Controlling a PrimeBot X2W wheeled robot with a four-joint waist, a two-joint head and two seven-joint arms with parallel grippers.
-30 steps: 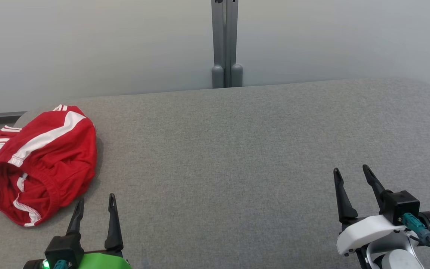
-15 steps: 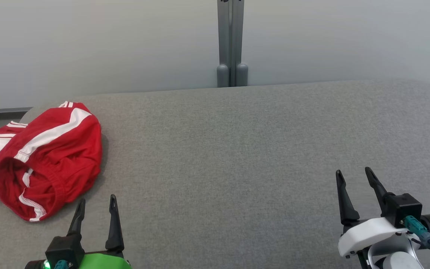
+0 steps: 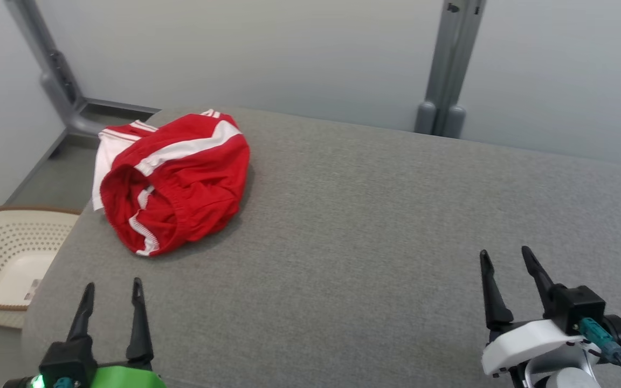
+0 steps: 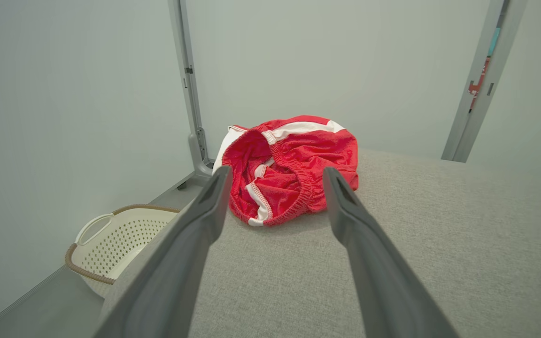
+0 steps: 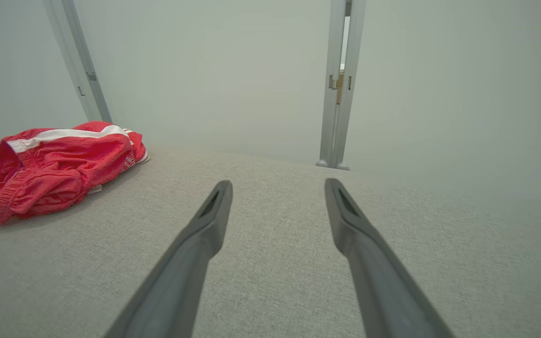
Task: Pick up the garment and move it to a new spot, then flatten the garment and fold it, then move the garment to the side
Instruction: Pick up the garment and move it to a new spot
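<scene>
A crumpled red garment (image 3: 176,180) with white stripes lies on the grey padded table (image 3: 375,231) near its far left corner, one white part hanging over the left edge. In the left wrist view the garment (image 4: 294,169) sits straight ahead, beyond the fingertips. My left gripper (image 3: 112,288) is open at the near left edge, well short of the cloth, with nothing in it. At the near right my right gripper (image 3: 504,256) is open and holds nothing. The garment (image 5: 59,169) shows far to the left in the right wrist view.
A cream perforated laundry basket (image 3: 3,258) with a brown rim stands on the floor left of the table, also in the left wrist view as the basket (image 4: 115,244). Grey wall panels with metal posts (image 3: 448,70) close off the back.
The head camera has turned left, so the garment and table shifted right in the picture and the basket came into view. Both grippers stay open and have swung along with the turn.
</scene>
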